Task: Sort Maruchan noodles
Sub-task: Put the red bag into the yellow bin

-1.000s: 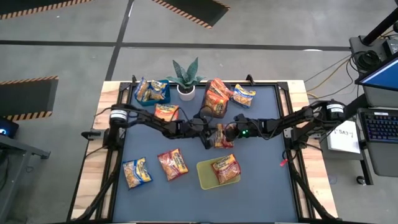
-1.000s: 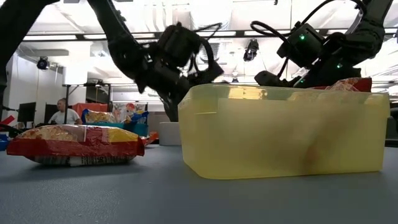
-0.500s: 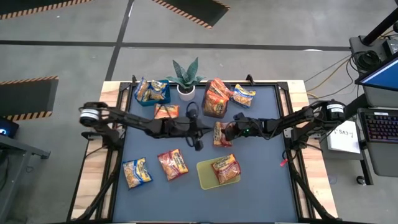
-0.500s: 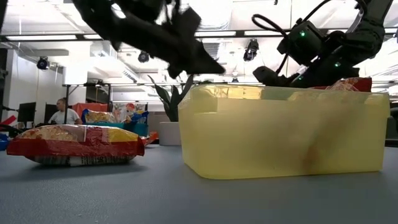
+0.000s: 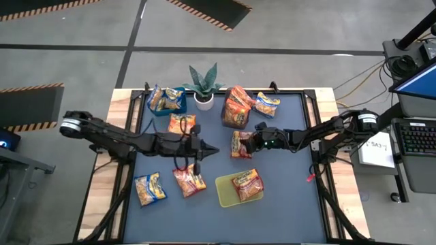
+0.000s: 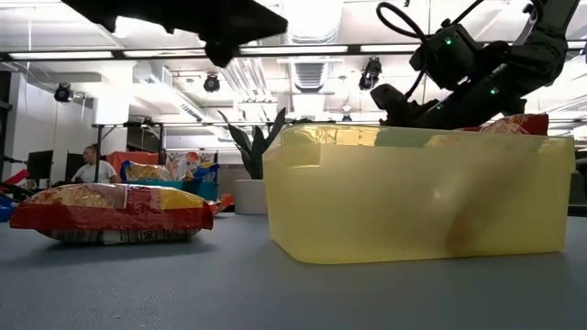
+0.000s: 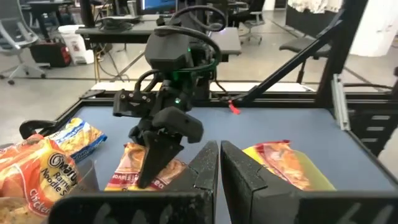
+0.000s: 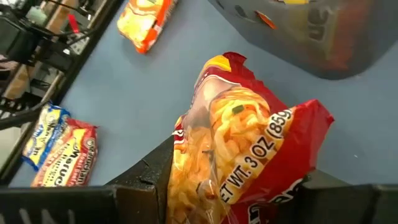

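**Right gripper holds a red packet at the table's middle**

The right gripper (image 5: 251,143) is closed around a red noodle packet (image 5: 240,144) lying near the table's (image 5: 293,197) centre, beside the dark bin (image 5: 236,109). The left gripper (image 5: 212,150) hangs nearby, fingers pressed together, empty. Another red packet (image 5: 246,185) lies in the yellow bin (image 5: 225,192).

I see a spiky green plant in a white pot (image 5: 203,87) at the blue-grey table's (image 5: 286,204) far edge, beside a blue plastic bin (image 5: 178,99).

Glossy crinkled plastic noodle packets (image 8: 249,149), translucent smooth yellow plastic bin (image 6: 422,197), matt blue-grey table (image 5: 286,204), bare wood edges
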Tool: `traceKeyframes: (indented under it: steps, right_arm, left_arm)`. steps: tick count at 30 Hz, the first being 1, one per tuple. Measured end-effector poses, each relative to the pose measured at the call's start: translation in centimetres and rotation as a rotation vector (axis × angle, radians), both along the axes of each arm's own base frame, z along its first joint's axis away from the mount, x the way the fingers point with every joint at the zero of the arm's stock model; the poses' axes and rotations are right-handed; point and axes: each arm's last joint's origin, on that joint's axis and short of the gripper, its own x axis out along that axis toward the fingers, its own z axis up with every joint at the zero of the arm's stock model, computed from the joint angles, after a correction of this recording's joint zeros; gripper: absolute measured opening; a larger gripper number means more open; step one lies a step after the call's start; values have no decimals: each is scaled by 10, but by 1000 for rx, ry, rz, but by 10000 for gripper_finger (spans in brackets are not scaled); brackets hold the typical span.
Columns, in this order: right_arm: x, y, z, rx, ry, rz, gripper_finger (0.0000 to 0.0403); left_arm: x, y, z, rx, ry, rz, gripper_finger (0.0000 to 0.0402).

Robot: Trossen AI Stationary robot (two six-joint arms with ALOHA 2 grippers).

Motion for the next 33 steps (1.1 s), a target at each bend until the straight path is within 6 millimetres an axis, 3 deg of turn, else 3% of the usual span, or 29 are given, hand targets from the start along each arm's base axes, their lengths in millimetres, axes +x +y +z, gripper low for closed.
traceKeyframes:
  steps: [7,18,24,33]
  right_arm:
    - [14,6,19,-58,-71,53,153]
    - [41,50,100,-195,-254,235,153]
    - [37,88,140,-208,-68,355,153]
    - [23,143,181,-6,286,402,153]
  left_arm:
    - [-18,0,0,-2,-14,-11,0]
    - [-38,6,4,89,-27,74,0]
    - [-43,7,8,84,-24,78,0]
    - [-39,4,0,59,23,74,0]
